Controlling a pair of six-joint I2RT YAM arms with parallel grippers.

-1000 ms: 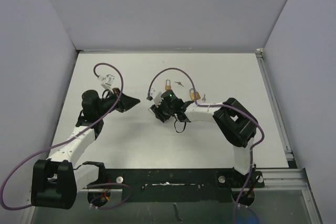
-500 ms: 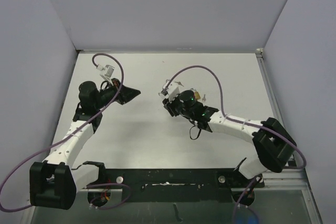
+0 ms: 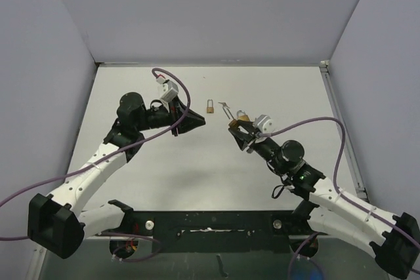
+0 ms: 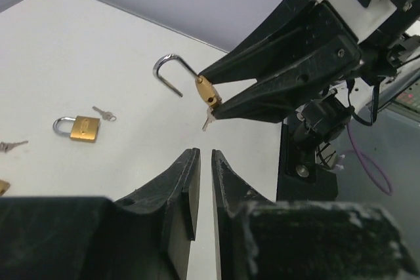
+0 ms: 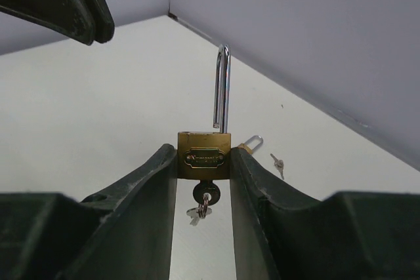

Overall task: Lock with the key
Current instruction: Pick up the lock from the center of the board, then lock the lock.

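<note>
Your right gripper (image 3: 237,129) was clamped on the padlock (image 5: 204,157), dead centre of the right wrist view, with the brass body squeezed between both fingers. Its shackle (image 5: 224,86) stood popped open, pointing up, and the key (image 5: 206,196) sat in the keyhole underneath. Your left gripper (image 4: 205,162) was nearly closed, just a thin slit, holding nothing.
</note>
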